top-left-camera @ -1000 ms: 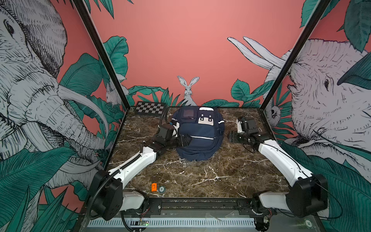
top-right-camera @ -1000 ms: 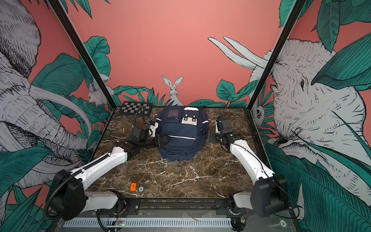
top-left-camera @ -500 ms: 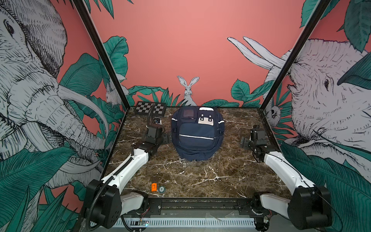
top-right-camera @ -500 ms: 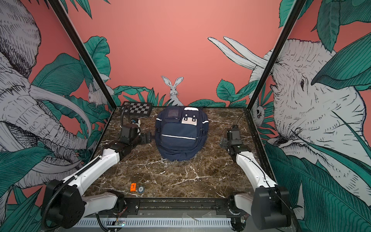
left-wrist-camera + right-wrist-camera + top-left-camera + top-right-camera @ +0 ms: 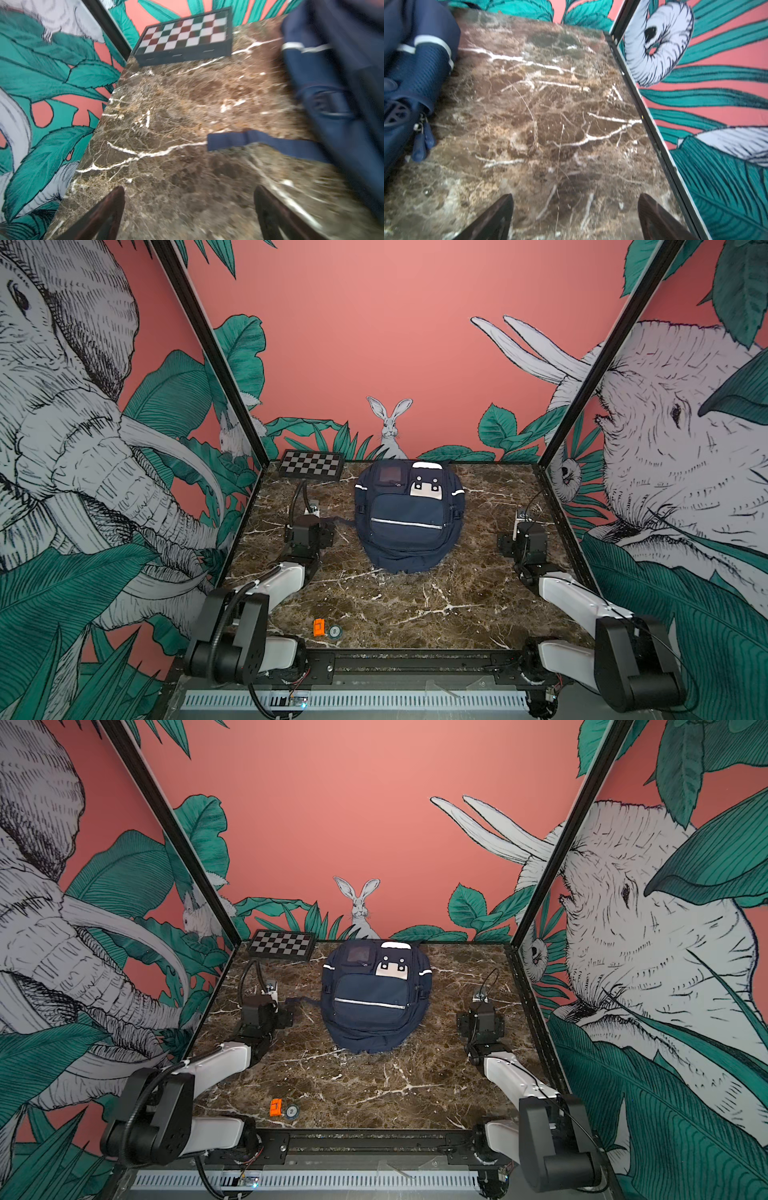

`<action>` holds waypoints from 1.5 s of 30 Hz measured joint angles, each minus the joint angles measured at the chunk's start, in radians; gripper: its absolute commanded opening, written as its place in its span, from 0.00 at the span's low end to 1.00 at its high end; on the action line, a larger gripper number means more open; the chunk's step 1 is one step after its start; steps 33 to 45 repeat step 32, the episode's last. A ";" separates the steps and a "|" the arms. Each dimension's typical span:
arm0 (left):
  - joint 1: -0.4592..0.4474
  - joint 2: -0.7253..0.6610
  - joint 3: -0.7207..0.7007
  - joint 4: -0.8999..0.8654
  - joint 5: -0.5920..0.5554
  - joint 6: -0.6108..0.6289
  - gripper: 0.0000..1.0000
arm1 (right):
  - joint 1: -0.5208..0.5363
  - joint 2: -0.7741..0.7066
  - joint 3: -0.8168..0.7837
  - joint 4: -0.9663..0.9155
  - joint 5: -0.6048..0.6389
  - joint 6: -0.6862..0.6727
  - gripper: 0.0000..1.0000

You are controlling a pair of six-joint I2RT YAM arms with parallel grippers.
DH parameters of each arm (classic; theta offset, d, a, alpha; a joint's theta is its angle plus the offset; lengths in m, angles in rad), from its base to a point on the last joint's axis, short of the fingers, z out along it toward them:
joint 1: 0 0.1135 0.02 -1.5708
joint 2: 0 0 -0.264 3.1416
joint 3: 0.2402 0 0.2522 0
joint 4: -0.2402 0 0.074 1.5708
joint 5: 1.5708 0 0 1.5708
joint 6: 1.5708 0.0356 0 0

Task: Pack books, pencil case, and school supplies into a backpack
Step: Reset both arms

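Note:
The navy backpack (image 5: 409, 518) lies flat at the back middle of the marble table, with its front pocket and white dotted patch facing up; it shows in both top views. Its loose strap (image 5: 259, 143) trails towards my left gripper. My left gripper (image 5: 189, 189) hovers open and empty over bare marble to the left of the bag (image 5: 311, 517). My right gripper (image 5: 575, 197) is open and empty too, to the right of the bag (image 5: 523, 526) and near the side wall. Books, pencil case and school supplies are out of view.
A black-and-white chessboard (image 5: 311, 464) sits in the back left corner. A small orange piece (image 5: 318, 627) and a round token (image 5: 335, 631) lie near the front edge. Black frame posts and printed walls close in both sides. A zip pull (image 5: 421, 143) hangs off the bag's side.
Both arms have drawn away from the backpack's sides, the left one to the left and the right one to the right and slightly towards the front. The backpack stays where it was.

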 measured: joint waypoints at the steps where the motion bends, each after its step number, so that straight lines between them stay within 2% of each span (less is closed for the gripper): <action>1: 0.012 0.031 -0.010 0.041 0.018 0.005 0.98 | 0.000 0.012 -0.013 0.039 -0.005 -0.009 0.92; 5: 0.065 0.133 -0.040 0.163 0.131 0.007 0.98 | 0.000 0.084 -0.066 0.211 -0.048 -0.031 0.92; 9: 0.112 0.158 -0.067 0.270 0.224 0.005 0.98 | -0.007 0.166 -0.099 0.362 -0.102 -0.047 0.92; 12: 0.115 0.159 -0.067 0.310 0.261 0.005 0.98 | -0.021 0.273 -0.094 0.475 -0.138 -0.051 0.92; 16: 0.114 0.158 -0.067 0.331 0.286 0.005 0.98 | -0.060 0.310 -0.064 0.459 -0.189 -0.039 0.92; 18: 0.114 0.159 -0.067 0.338 0.292 0.005 0.98 | -0.072 0.309 -0.048 0.463 -0.203 -0.035 0.98; 45: 0.113 0.159 -0.067 0.343 0.299 0.005 0.98 | -0.074 0.309 -0.042 0.469 -0.229 -0.034 0.98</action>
